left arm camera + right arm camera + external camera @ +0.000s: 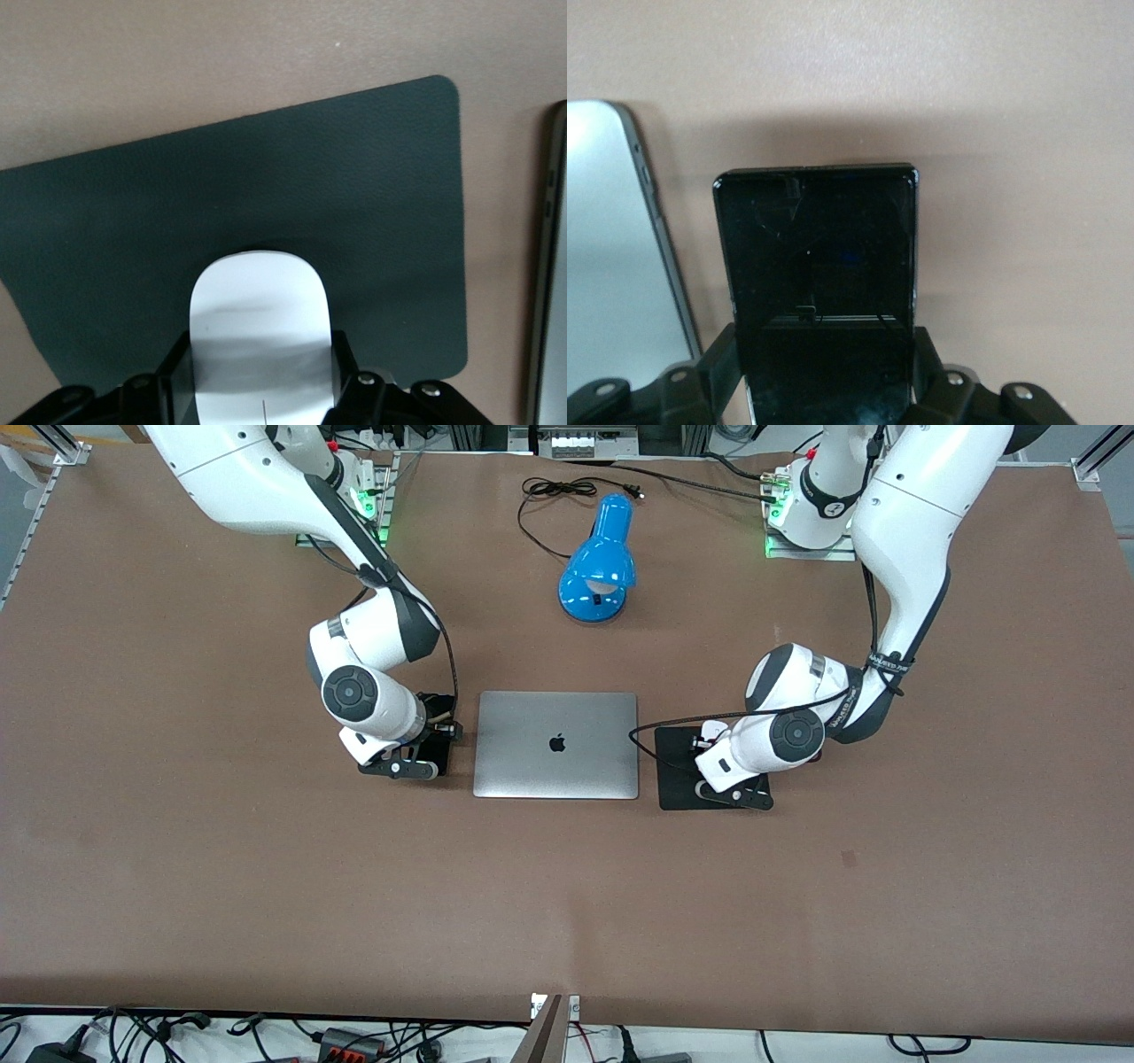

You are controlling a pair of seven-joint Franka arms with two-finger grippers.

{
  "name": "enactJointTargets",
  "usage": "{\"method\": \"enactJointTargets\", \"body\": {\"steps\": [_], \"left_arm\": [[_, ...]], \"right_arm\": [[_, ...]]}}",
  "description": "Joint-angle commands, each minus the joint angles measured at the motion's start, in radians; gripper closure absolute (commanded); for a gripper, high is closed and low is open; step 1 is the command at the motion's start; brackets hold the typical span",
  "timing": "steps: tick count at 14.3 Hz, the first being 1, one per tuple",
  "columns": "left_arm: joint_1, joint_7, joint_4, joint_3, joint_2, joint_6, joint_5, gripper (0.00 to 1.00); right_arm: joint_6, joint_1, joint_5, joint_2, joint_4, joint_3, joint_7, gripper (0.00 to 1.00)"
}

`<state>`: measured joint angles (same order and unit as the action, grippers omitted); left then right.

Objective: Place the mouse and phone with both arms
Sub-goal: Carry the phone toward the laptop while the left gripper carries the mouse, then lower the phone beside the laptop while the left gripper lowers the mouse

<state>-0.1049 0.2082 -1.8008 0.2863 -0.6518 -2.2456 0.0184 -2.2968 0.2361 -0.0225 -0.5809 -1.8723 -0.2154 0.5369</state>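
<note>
The white mouse [261, 328] sits between the fingers of my left gripper [261, 354], which touch both its sides. It is just over the black pad [354, 195], near one edge. In the front view my left gripper [716, 766] is low over the black pad [678, 779], beside the laptop toward the left arm's end. My right gripper [824, 350] is shut on the black phone [815, 266], held flat just above the table next to the laptop's edge. In the front view the right gripper [425, 740] and phone [440, 751] are beside the laptop toward the right arm's end.
A closed silver laptop [556, 744] lies mid-table between the two grippers; its edge shows in both wrist views [554, 266] [611, 266]. A blue desk lamp [598, 571] with a black cable [549, 491] lies farther from the front camera than the laptop.
</note>
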Motion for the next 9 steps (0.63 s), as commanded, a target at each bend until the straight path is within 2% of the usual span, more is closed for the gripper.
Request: {"method": "enactJointTargets", "body": {"steps": [1,4,5,6,7,8,9], "left_arm": [[0.002,0.005,0.001,-0.001,0.004,-0.002,-0.003,0.76],[0.002,0.005,0.001,-0.001,0.001,-0.002,-0.001,0.75],[0.002,0.005,0.001,-0.002,0.0,-0.002,-0.003,0.66],[0.002,0.008,0.001,-0.002,0.0,-0.002,-0.003,0.4],[0.004,0.022,0.001,-0.002,0.001,-0.002,-0.001,0.23],[0.007,0.019,0.003,-0.002,0.009,0.007,-0.001,0.0],[0.011,0.02,0.011,-0.002,0.018,0.021,-0.001,0.0]], "right_arm": [[-0.003,0.008,-0.008,-0.028,0.042,0.002,0.006,0.7],[-0.006,0.008,-0.023,-0.045,0.047,0.002,-0.008,0.7],[-0.006,0.008,-0.045,-0.051,0.047,0.002,-0.006,0.7],[-0.006,0.009,-0.051,-0.053,0.047,0.002,-0.006,0.7],[-0.006,0.009,-0.053,-0.054,0.047,0.002,-0.006,0.7],[-0.009,0.009,-0.053,-0.054,0.047,0.002,-0.006,0.7],[-0.007,0.009,-0.053,-0.059,0.047,0.002,-0.006,0.7]]}}
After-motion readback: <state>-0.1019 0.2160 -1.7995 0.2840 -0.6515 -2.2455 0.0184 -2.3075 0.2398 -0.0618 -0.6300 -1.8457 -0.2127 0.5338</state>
